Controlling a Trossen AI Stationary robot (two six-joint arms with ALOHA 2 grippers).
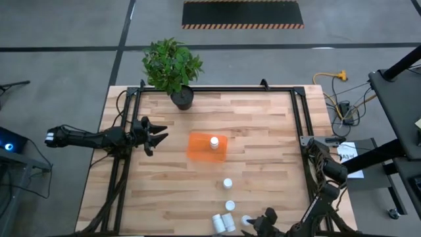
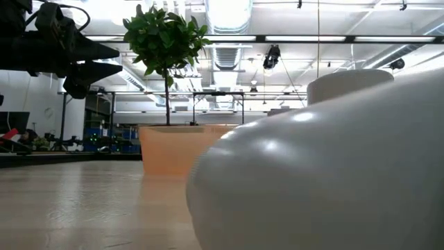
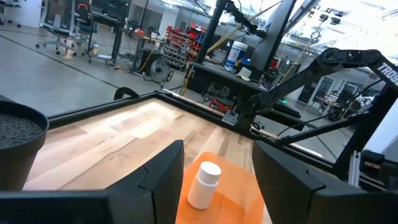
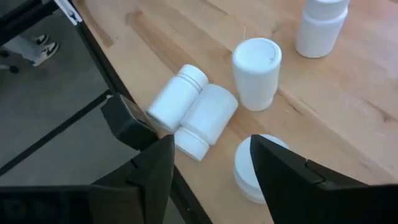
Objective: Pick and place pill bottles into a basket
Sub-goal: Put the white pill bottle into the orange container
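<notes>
One pill bottle point(image 1: 214, 141) is standing inside the orange basket point(image 1: 198, 149) in the middle of the table point(image 1: 263, 131). The left gripper point(image 1: 160, 137) is being held in the air just left of it, fingers a little apart, empty. At the near edge, the right gripper point(image 4: 211, 165) is being placed around an upright bottle point(image 4: 256, 167) (fingers spread, not touching). Two bottles point(image 4: 191, 112) are lying side by side just left of it.

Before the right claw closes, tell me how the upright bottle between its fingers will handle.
The bottle under the right claw looks like smooth, rigid plastic, so it could slip in a shallow grip. It stands near the table's edge; a nudge may tip it. Once down it would probably roll, being round like the two lying bottles.
</notes>
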